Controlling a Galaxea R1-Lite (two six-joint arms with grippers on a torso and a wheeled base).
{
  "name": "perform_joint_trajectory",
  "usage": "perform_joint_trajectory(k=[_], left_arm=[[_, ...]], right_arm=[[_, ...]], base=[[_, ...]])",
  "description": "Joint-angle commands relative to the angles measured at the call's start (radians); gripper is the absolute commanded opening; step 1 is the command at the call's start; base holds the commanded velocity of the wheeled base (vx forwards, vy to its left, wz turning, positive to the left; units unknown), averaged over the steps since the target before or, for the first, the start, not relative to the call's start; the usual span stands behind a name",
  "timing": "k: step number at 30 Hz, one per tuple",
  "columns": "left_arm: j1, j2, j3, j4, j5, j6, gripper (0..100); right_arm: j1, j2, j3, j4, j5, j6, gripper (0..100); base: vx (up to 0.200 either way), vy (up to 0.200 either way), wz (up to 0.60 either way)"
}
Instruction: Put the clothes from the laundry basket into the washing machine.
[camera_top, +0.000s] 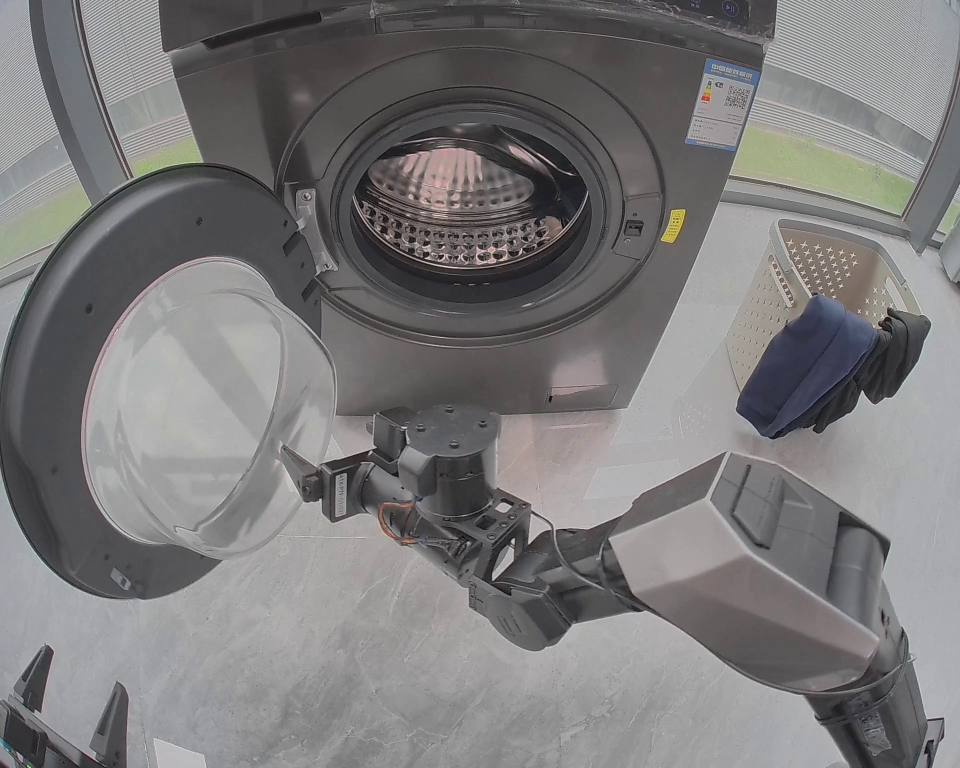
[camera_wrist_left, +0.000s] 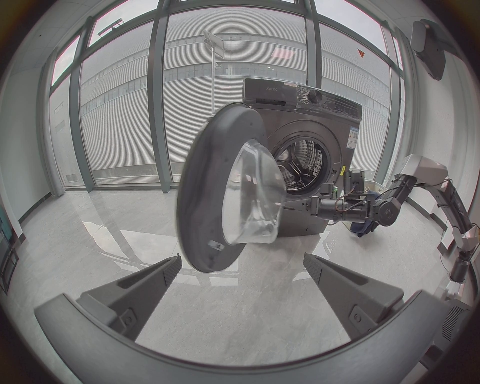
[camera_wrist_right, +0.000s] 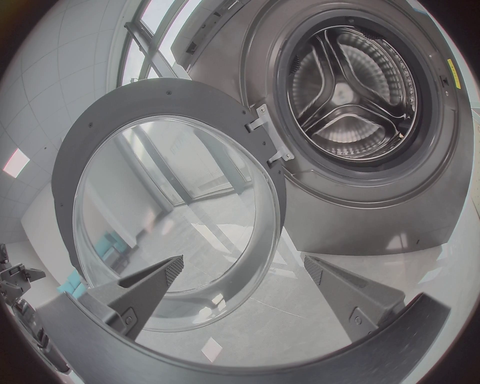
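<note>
Floor: pale grey glossy tiles with faint veining and thin joints, reflecting the window light. It carries two bodies. (a) Washing machine, a dark grey front-loader standing square on the tiles at the middle of the head view, its base meeting the floor along a straight edge. Its round door is swung open to the left and hangs above the tiles. (b) Laundry basket, beige and perforated, resting on the floor to the right of the machine, near it but apart. A small white square of light is reflected in the tiles before the open door.
</note>
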Motion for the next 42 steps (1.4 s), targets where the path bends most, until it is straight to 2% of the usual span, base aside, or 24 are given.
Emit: perform_joint_trajectory(k=[1,7,8,11,12,13,15,16,17,20,23,24,25,28,31,34,37,40,42], left_arm=[[0.001,-0.011,0.016,0.000,0.000,-0.001,100],[-0.001,-0.011,0.016,0.000,0.000,-0.001,100],[-0.001,-0.012,0.016,0.000,0.000,-0.001,100],[-0.001,-0.012,0.016,0.000,0.000,-0.001,100],[-0.001,-0.012,0.016,0.000,0.000,-0.001,100],[-0.001,-0.012,0.016,0.000,0.000,-0.001,100],[0.001,-0.011,0.016,0.000,0.000,-0.001,100],[0.001,-0.011,0.016,0.000,0.000,-0.001,100],[0.001,-0.012,0.016,0.000,0.000,-0.001,100],[0.001,-0.012,0.016,0.000,0.000,-0.001,100],[0.001,-0.012,0.016,0.000,0.000,-0.001,100],[0.001,-0.012,0.016,0.000,0.000,-0.001,100],[0.001,-0.012,0.016,0.000,0.000,-0.001,100],[0.001,-0.012,0.016,0.000,0.000,-0.001,100],[0.001,-0.012,0.016,0.000,0.000,-0.001,100],[-0.001,-0.012,0.016,0.000,0.000,-0.001,100],[0.001,-0.012,0.016,0.000,0.000,-0.001,100],[-0.001,-0.012,0.016,0.000,0.000,-0.001,100],[-0.001,-0.012,0.016,0.000,0.000,-0.001,100]], right_arm=[[0.027,0.122,-0.136,0.038,-0.009,0.003,100],[0.024,0.128,-0.162,0.043,-0.020,0.012,100],[0.014,0.112,-0.142,0.035,-0.034,0.024,100],[-0.011,0.010,-0.053,0.030,-0.035,0.029,100],[-0.011,0.010,-0.053,0.030,-0.035,0.029,100],[-0.042,-0.082,0.047,0.030,-0.035,0.027,100],[-0.068,-0.188,0.156,0.030,-0.034,0.027,100],[-0.068,-0.188,0.156,0.030,-0.034,0.027,100],[-0.094,-0.286,0.276,0.029,-0.025,0.029,100],[-0.126,-0.447,0.470,0.018,-0.006,0.038,100],[-0.160,-0.578,0.638,-0.043,0.006,0.049,100],[-0.160,-0.578,0.638,-0.043,0.006,0.049,100],[-0.186,-0.659,0.737,-0.102,0.000,0.047,100],[-0.213,-0.803,0.914,-0.178,-0.002,0.047,100],[-0.249,-0.958,1.087,-0.204,-0.009,0.046,100],[-0.324,-1.101,1.233,-0.204,-0.020,0.021,100],[-0.428,-1.239,1.362,-0.200,-0.012,-0.065,100],[-0.523,-1.351,1.441,-0.189,-0.005,-0.116,100],[-0.543,-1.379,1.460,-0.188,0.000,-0.122,100]], base=[[0.000,0.000,0.00],[0.000,0.000,0.00],[0.000,0.000,0.00],[0.000,0.000,0.00],[0.000,0.000,0.00],[0.000,0.000,0.00],[0.000,0.000,0.00],[0.000,0.000,0.00],[0.000,0.000,0.00],[0.000,0.000,0.00],[0.000,0.000,0.00],[0.000,0.000,0.00],[0.000,0.000,0.00],[0.000,0.000,0.00],[0.000,0.000,0.00],[0.000,0.000,0.00],[0.000,0.000,0.00],[0.000,0.000,0.00],[0.000,0.000,0.00]])
